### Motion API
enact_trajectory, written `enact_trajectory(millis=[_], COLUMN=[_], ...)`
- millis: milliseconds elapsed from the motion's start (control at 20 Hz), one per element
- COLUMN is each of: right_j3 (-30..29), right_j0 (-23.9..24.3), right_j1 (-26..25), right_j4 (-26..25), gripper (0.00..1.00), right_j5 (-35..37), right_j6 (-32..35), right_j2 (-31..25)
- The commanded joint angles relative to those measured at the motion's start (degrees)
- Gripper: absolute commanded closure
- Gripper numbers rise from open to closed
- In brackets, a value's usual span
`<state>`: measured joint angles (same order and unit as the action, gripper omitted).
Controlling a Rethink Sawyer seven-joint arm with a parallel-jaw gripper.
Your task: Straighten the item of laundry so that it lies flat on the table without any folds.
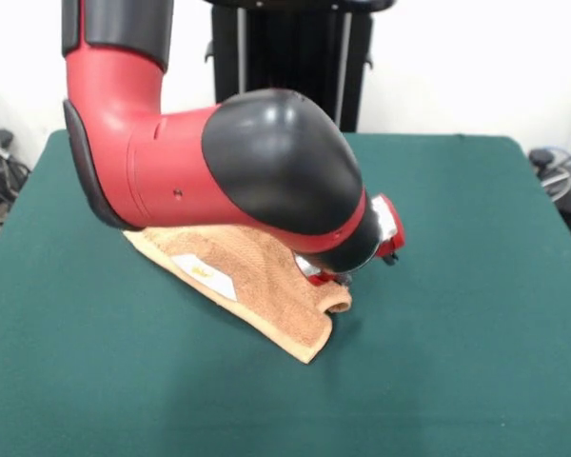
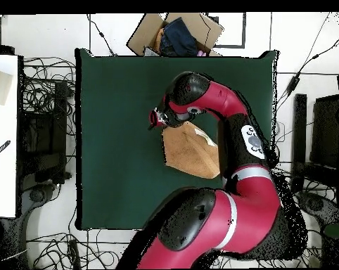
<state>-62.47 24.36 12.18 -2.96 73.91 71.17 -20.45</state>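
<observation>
Orange-tan towel [image 1: 257, 281] mid-table, partly under the arm [image 1: 238, 171]. Front view shows its white label [image 1: 205, 273] and a curled corner near the gripper [image 1: 347, 276]; fingers hidden, can't tell their state. Overhead shows towel outline, long axis diagonal, plus a cardboard box [image 2: 174, 34] and cables beyond the green felt table [image 2: 116, 140]

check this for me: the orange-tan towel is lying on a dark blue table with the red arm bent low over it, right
Not quite: the table is dark green, not dark blue, as the front view shows plainly. The rest holds: the orange-tan towel lies on it and the red arm bends low over it.
</observation>
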Motion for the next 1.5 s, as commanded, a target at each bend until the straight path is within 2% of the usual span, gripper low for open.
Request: enact_trajectory(millis=[50,400,650,850,1100,1500], right_j3=[-3.56,4.58,9.58,9.78,5.16,3.27], right_j0=[-2.20,-7.22,-7.91,-8.14,-7.01,-5.89], right_j1=[3.88,6.65,6.12,6.21,6.18,5.21], right_j4=[-2.42,-2.26,-2.23,-2.22,-1.62,-1.68], gripper=[0.00,0.00,0.00,0.00,0.00,0.00], right_j5=[3.14,15.16,21.41,20.25,14.17,10.16], right_j6=[6.00,10.91,11.38,10.92,9.78,8.48], right_j2=[2.01,2.64,2.52,2.70,2.86,2.44])
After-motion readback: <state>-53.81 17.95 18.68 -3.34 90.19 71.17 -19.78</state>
